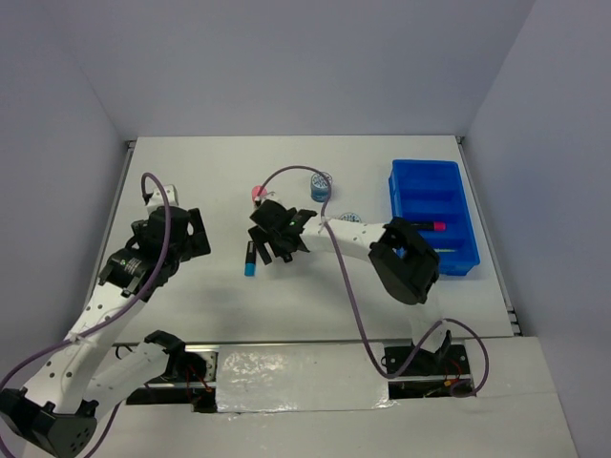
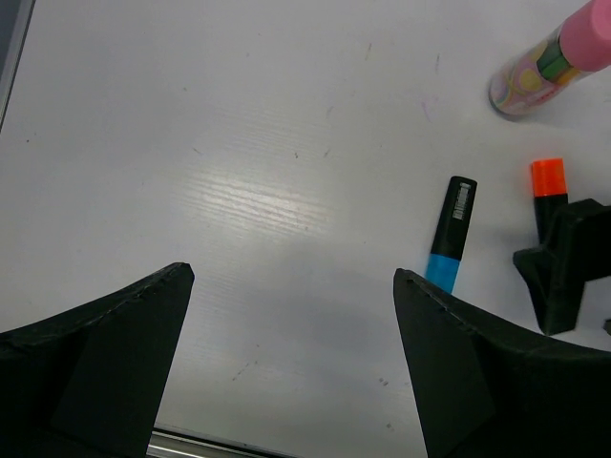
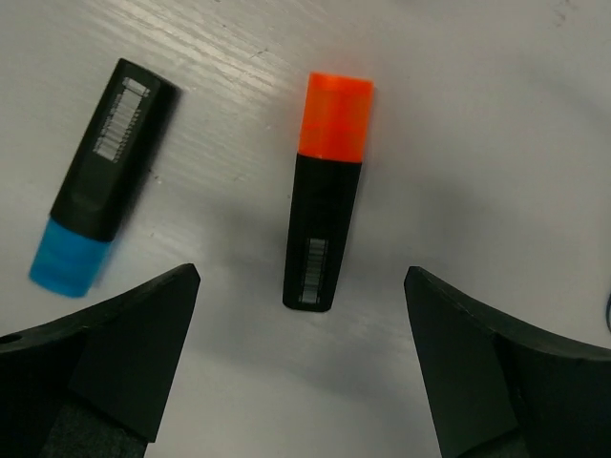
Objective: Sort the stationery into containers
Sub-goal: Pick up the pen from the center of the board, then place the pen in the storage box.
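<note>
Hovering over a blocky orange-capped highlighter (image 3: 325,191) — right gripper (image 3: 301,275) spread, left gripper (image 2: 293,275) too

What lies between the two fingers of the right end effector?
The orange-capped highlighter lies flat between them, touching neither; the right wrist view shows it.

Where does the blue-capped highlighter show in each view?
Top external: blue highlighter lies left of centre on the table, beside the right gripper.
Left wrist: right of centre, cap toward the bottom.
Right wrist: upper left, cap toward lower left.
Landmark: the orange highlighter lies beside it in both wrist views; the top view does not show it.
</note>
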You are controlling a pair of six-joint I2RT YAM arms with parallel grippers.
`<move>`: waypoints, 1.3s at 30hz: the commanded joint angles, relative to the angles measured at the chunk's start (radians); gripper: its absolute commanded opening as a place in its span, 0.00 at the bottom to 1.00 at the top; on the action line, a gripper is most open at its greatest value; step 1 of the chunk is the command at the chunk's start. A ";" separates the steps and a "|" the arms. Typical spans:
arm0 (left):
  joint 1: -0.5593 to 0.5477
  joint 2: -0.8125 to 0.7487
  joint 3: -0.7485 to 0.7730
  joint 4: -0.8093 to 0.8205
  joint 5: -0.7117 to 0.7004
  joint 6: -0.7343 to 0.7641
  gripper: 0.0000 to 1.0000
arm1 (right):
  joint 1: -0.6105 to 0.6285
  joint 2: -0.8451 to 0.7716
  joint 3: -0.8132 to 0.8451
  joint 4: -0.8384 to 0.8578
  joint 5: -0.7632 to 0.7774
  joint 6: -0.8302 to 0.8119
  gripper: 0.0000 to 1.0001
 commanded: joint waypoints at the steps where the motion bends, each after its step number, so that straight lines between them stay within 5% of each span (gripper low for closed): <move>1: 0.004 -0.014 0.019 0.031 0.020 0.010 0.99 | -0.003 0.062 0.099 -0.021 0.025 -0.027 0.96; 7: 0.005 -0.013 0.016 0.041 0.041 0.020 0.99 | -0.040 0.171 0.142 0.004 -0.036 -0.013 0.91; 11: 0.005 -0.016 0.015 0.044 0.046 0.020 0.99 | -0.101 0.191 0.118 0.054 -0.117 0.007 0.76; 12: 0.004 -0.019 0.015 0.044 0.046 0.023 0.99 | -0.103 0.196 0.116 0.051 -0.131 0.007 0.61; 17: 0.005 -0.020 0.015 0.045 0.052 0.026 0.99 | -0.098 0.162 0.088 0.044 -0.139 0.015 0.23; 18: 0.005 -0.022 0.015 0.045 0.052 0.026 0.99 | -0.098 0.130 0.063 0.054 -0.142 0.015 0.05; 19: 0.005 -0.022 0.013 0.047 0.053 0.026 0.99 | -0.100 0.109 0.044 0.065 -0.145 0.016 0.01; 26: 0.004 -0.023 0.013 0.050 0.060 0.029 0.99 | -0.235 -0.313 -0.293 0.309 -0.306 0.085 0.00; 31: 0.004 -0.033 0.010 0.054 0.069 0.033 0.99 | -0.536 -0.723 -0.540 0.436 -0.278 0.258 0.00; 35: 0.004 -0.042 0.009 0.057 0.069 0.034 0.99 | -0.758 -0.905 -0.669 0.372 0.030 0.464 0.00; 39: 0.004 -0.046 0.005 0.062 0.081 0.036 0.99 | -0.904 -0.912 -0.723 0.242 0.234 0.799 0.00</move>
